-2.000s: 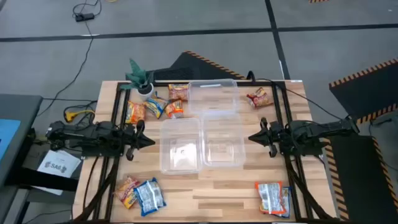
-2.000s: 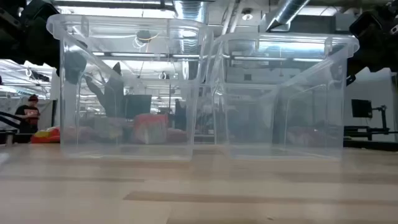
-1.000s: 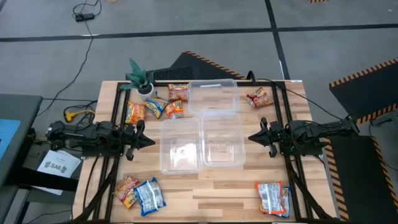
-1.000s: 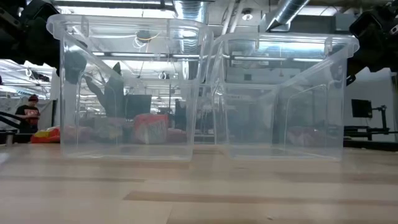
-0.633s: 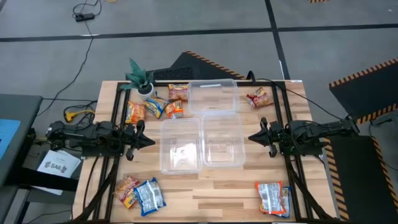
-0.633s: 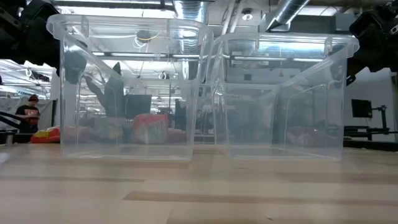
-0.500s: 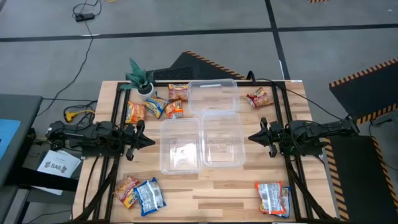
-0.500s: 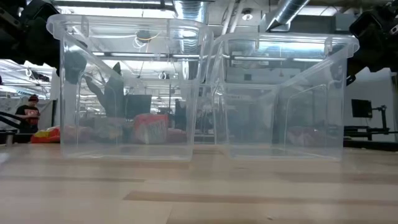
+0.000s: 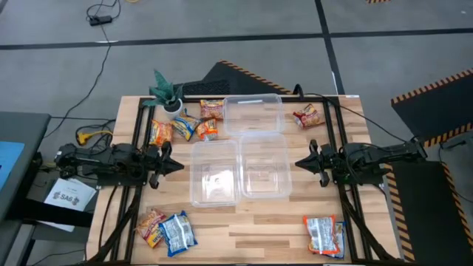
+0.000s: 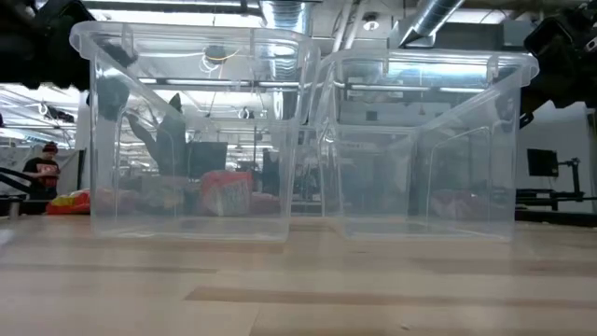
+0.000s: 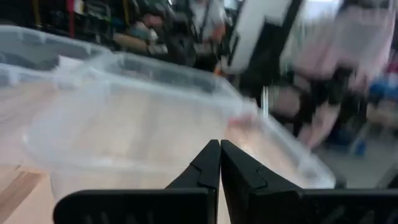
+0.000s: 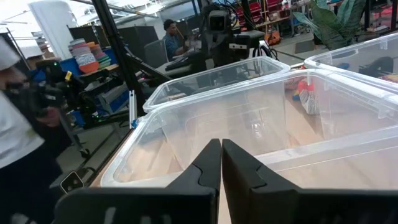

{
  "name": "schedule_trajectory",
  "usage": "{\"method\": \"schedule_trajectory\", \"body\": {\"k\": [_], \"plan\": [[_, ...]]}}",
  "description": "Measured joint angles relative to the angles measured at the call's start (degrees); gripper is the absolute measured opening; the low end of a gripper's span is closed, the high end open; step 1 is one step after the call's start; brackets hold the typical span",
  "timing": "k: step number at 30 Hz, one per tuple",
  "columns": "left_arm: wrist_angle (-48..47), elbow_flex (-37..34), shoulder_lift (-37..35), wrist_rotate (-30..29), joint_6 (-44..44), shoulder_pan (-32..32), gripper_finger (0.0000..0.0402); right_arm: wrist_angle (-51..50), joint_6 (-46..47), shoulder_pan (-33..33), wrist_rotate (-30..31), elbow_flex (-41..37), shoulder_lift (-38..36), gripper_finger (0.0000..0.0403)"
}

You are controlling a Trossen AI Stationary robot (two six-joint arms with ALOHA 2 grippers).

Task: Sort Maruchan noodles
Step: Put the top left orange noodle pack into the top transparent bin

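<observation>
The left end effector (image 9: 171, 165) hung at the table's (image 9: 259, 222) left edge, fingers pressed together. Noodle packets (image 9: 182, 127) lay scattered around three clear tubs (image 9: 214, 173). The right end effector (image 9: 301, 162), likewise closed and empty, faced the tubs.

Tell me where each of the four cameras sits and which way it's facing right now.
High: overhead, straight down on table, both arms, left pincer, right pincer.
Low: table height, level through two clear tubs; dark arm parts at upper corners.
Left wrist: behind its shut fingers, facing tubs.
Right wrist: behind its shut fingers, facing tubs, a noodle packet beyond.
Shared: the tubs appear in every view.
</observation>
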Motion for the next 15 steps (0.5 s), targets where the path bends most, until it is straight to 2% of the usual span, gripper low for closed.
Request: {"method": "schedule_trajectory", "body": {"k": [2, 4, 6, 8, 11, 13, 15], "plan": [[8.1, 0.0, 0.0, -3.1, -10.3, 0.0, 0.0, 0.0, 0.0, 0.0, 0.0, 0.0, 0.0, 0.0038], [16.8, 0.0, 0.0, -9.8, -20.8, 0.0, 0.0, 0.0, 0.0, 0.0, 0.0, 0.0, 0.0, 0.0038], [23.3, 0.3, 0.0, -21.2, -24.0, 0.4, 0.0, 0.0, 0.0, 0.0, 0.0, 0.0, 0.0, 0.0038], [22.4, 2.6, 0.6, -28.0, -23.5, 1.0, 0.0003, 0.0, 0.0, 0.0, 0.0, 0.0, 0.0, 0.0038], [11.2, 12.3, 5.0, -30.7, -22.6, 2.0, 0.002, 0.0, 0.0, 0.0, 0.0, 0.0, 0.0, 0.0038], [-4.8, 21.0, 10.2, -34.0, -24.0, 3.2, 0.0043, 0.1, 0.0, 0.0, 0.0, 0.0, 0.0, 0.0038], [-25.7, 30.9, 16.1, -37.3, -28.2, 4.9, 0.0074, 0.2, 0.0, 0.0, 0.0, 0.0, 0.0, 0.0038]]}}
